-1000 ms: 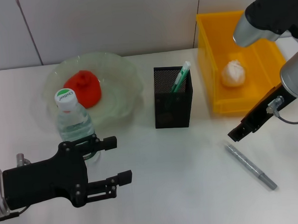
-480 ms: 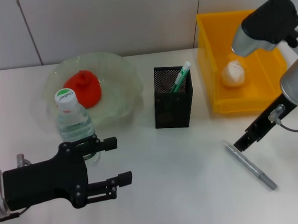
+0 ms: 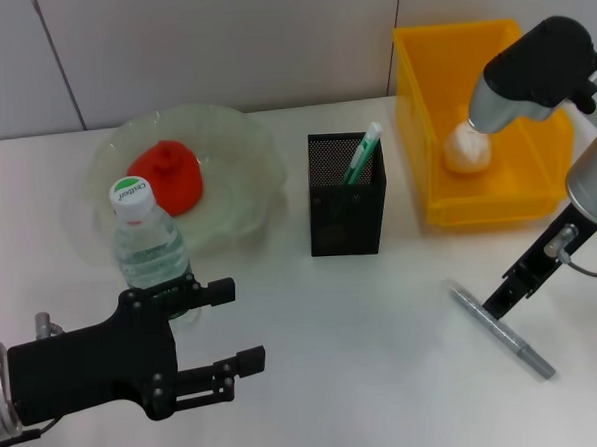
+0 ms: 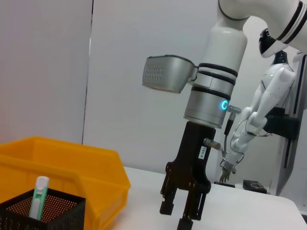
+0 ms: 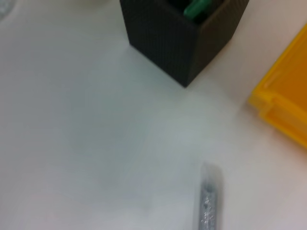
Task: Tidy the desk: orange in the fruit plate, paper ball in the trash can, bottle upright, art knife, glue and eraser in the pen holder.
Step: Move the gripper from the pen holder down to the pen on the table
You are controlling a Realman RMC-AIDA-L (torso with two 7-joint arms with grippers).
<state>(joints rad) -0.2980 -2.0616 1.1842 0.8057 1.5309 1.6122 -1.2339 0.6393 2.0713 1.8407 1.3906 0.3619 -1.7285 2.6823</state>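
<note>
A grey art knife (image 3: 501,330) lies flat on the table at the right; it also shows as art knife (image 5: 209,199) in the right wrist view. My right gripper (image 3: 498,302) hangs just over its far end, and this right gripper (image 4: 184,213) appears open. The orange (image 3: 171,174) rests in the translucent fruit plate (image 3: 242,201). Just in front of the plate the bottle (image 3: 147,243) stands upright. My left gripper (image 3: 234,324) is open beside the bottle. The paper ball (image 3: 467,147) sits in the yellow trash can (image 3: 429,127). Green-white glue (image 3: 363,152) stands in the black mesh pen holder (image 3: 348,211). No eraser is in view.
The pen holder (image 5: 184,38) and yellow trash can (image 5: 288,110) flank the bare table patch around the knife. A white wall runs behind the table. Another robot stands far off in the left wrist view.
My right gripper has dropped and shifted right, from beside the trash can's front to just above the art knife. The left arm has barely moved.
</note>
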